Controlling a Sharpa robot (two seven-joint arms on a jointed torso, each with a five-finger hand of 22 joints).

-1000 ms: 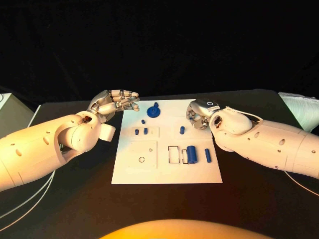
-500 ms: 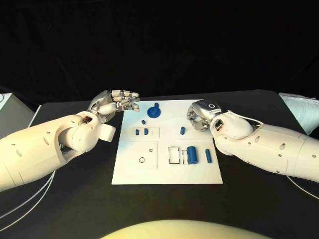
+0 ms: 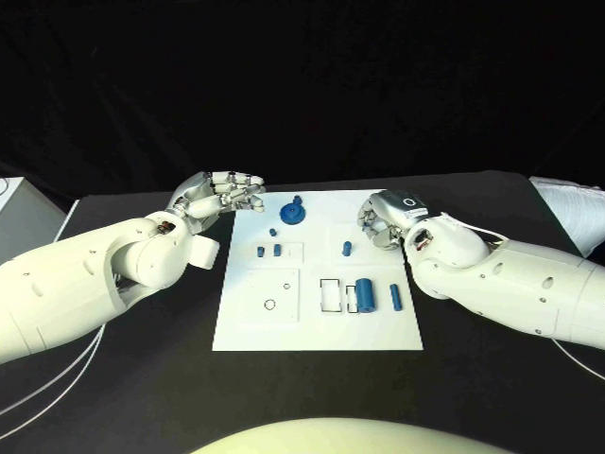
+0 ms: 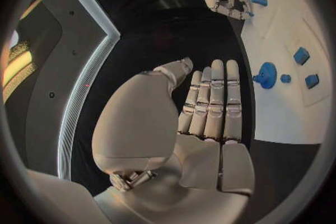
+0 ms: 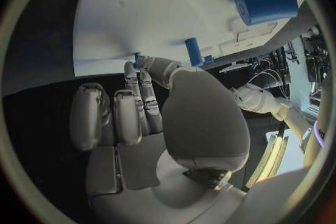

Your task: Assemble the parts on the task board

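Right hand, fingers curled around a small blue piece at the task board's two o'clock, risks knocking the small peg aside.

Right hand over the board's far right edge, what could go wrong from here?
1. The right hand hangs close beside a small upright blue peg; a sideways reach might tip it.
2. Two blue cylinders lie loose on the white board; a nudge could set them rolling.
3. The left hand hovers off the board's corner, near the blue gear, and may bump it.
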